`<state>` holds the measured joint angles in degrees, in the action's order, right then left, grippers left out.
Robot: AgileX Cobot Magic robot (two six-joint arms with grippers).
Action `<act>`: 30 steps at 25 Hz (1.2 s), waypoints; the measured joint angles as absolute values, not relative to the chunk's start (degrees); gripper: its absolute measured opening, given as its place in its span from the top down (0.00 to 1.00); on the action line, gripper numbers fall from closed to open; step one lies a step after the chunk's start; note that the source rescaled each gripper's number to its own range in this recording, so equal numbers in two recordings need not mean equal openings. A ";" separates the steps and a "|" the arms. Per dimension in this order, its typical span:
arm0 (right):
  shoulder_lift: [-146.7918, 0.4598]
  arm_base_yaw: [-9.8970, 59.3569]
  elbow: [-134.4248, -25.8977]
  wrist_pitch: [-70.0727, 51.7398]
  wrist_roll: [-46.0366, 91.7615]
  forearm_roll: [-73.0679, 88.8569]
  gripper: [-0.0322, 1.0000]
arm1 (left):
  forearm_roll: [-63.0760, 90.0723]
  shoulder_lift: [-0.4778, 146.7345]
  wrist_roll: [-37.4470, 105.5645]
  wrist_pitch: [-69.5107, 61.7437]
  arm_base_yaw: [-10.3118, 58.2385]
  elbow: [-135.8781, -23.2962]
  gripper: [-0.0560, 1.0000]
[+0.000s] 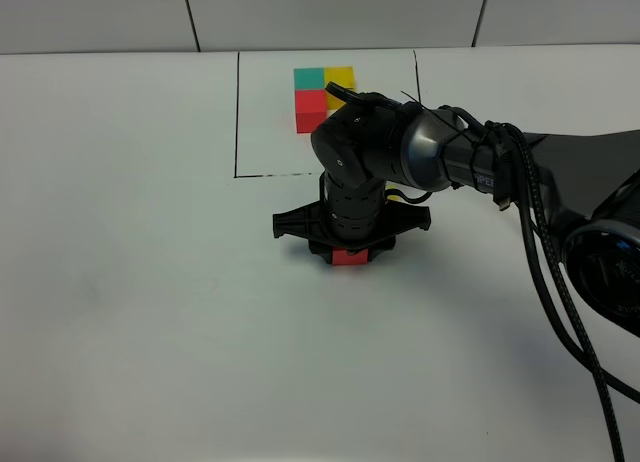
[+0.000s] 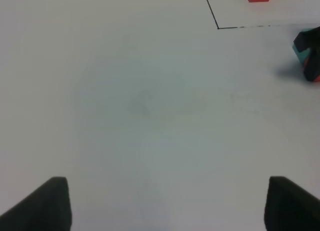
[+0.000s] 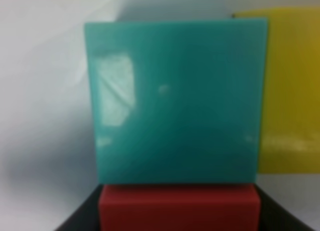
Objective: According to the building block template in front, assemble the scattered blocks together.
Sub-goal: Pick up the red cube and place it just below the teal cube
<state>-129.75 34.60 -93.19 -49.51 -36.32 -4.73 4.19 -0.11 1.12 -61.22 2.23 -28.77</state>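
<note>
The right black gripper point(image 1: 349, 244) points straight down over the matte red cube point(image 1: 349, 257), at six o'clock from the black-outlined teal, yellow and red cube template point(image 1: 322, 93). Its wrist view shows the glossy teal cube point(image 3: 175, 101) touching the red cube, with the yellow cube point(image 3: 290, 91) beside the teal one (finger spread cannot be told). The left gripper point(image 2: 165, 206) hangs wide open over the white table point(image 2: 125, 101), holding nothing.

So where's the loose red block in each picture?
Exterior high: the loose red block peeks out under the right tool, just outside the black drawn box.
Left wrist: only a tiny red sliver at the picture's edge, under that same dark tool.
Right wrist: close up, between the tool's dark fingers, touching the teal block.
Shared landmark: the right tool around it.
</note>
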 joint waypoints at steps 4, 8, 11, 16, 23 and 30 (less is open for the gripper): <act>-129.75 34.60 -93.19 -49.44 -35.29 -4.73 0.96 | 4.19 -0.11 1.12 -61.22 2.23 -28.77 0.28; -129.75 34.56 -93.19 -49.38 -34.97 -4.73 0.96 | 4.19 -0.11 1.12 -61.22 2.23 -28.77 0.28; -129.75 34.56 -93.19 -49.38 -34.97 -4.73 0.96 | 4.19 -0.11 1.12 -61.22 2.23 -28.77 0.28; -129.75 34.56 -93.19 -49.38 -34.97 -4.73 0.96 | 4.19 -0.11 1.12 -61.22 2.23 -28.77 0.28; -129.75 34.56 -93.19 -49.25 -33.68 -4.73 0.96 | 4.19 -0.11 1.12 -61.22 2.23 -28.77 0.28; -129.75 34.56 -93.19 -48.19 -32.44 -4.91 0.82 | 4.19 -0.11 1.12 -61.22 2.23 -28.77 0.28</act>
<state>-129.75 34.56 -93.19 -48.19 -32.44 -4.91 4.19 -0.11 1.12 -61.22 2.23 -28.77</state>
